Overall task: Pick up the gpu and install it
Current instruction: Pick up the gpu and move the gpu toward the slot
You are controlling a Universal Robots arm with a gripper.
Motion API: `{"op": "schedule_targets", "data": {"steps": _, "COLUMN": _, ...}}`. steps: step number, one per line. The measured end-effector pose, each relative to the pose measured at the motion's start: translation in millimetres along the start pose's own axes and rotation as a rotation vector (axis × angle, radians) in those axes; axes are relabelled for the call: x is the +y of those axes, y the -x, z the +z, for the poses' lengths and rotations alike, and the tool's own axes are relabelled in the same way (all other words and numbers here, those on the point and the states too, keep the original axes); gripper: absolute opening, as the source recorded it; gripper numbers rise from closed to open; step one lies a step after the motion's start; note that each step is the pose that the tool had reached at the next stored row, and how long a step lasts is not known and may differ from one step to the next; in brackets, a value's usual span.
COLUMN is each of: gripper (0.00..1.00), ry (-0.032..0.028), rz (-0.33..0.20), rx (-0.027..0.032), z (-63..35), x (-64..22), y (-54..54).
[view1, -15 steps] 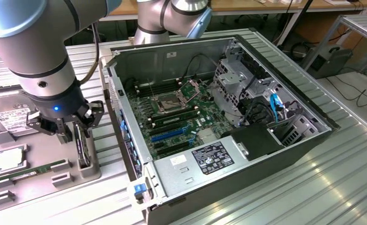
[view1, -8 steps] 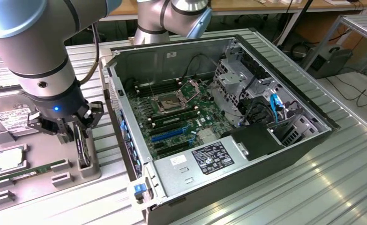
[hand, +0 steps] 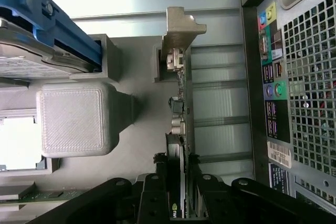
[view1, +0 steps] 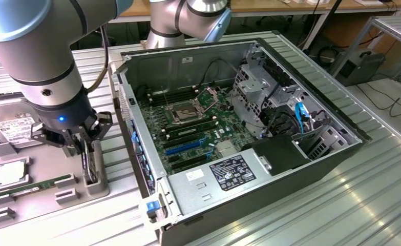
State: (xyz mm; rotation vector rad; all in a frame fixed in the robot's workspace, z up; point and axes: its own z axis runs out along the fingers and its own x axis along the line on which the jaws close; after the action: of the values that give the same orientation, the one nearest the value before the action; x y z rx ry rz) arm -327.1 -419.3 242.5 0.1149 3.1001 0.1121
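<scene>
In the exterior view, an open computer case (view1: 275,179) lies on its side on the ribbed metal worktop (view1: 351,205) with its motherboard (view1: 193,128) exposed. Just beside the case, toward the exterior view's left, sits a grey holder tray (view1: 63,197). The tray carries a silver hard drive (view1: 12,128) at its far edge, a square processor (view1: 12,171) nearer the middle and a narrow green memory stick (view1: 33,187) along its near edge. The gpu (view1: 89,169) stands on edge in a slot at the tray's edge closest to the case. The arm's pincer (view1: 83,148) is right over it and reaches down around its upper part. In the wrist view, the gpu (hand: 179,103) runs away from the camera as a thin upright card, and its metal bracket (hand: 181,30) is at the far end. A grey printed block (hand: 71,119) and the blue-framed hard drive (hand: 31,35) lie to one side of it, and the case's perforated rear panel (hand: 304,77) lies to the other. The pincer (hand: 177,157) grips the card: its black fingers (hand: 159,182) press against both faces with no gap visible.
</scene>
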Motion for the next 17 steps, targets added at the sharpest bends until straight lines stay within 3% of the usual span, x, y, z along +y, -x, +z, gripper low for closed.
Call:
{"op": "schedule_targets", "data": {"steps": 8, "gripper": 0.26, "ry": 0.0025, "rz": -0.071, "rx": 0.0052, "z": 0.1, "x": 0.0, "y": 0.5}}
{"op": "schedule_targets", "data": {"steps": 13, "gripper": 0.26, "ry": 0.0029, "rz": -0.084, "rx": 0.0068, "z": -1.2, "x": 0.1, "y": 1.2}}
{"op": "schedule_targets", "data": {"steps": 15, "gripper": 0.26, "ry": 0.003, "rz": -0.084, "rx": 0.0067, "z": -5.3, "x": 0.4, "y": 1.6}}
{"op": "schedule_targets", "data": {"steps": 17, "gripper": 0.26, "ry": 0.0029, "rz": -0.084, "rx": 0.0068, "z": -17.4, "x": 1.4, "y": 2.1}}
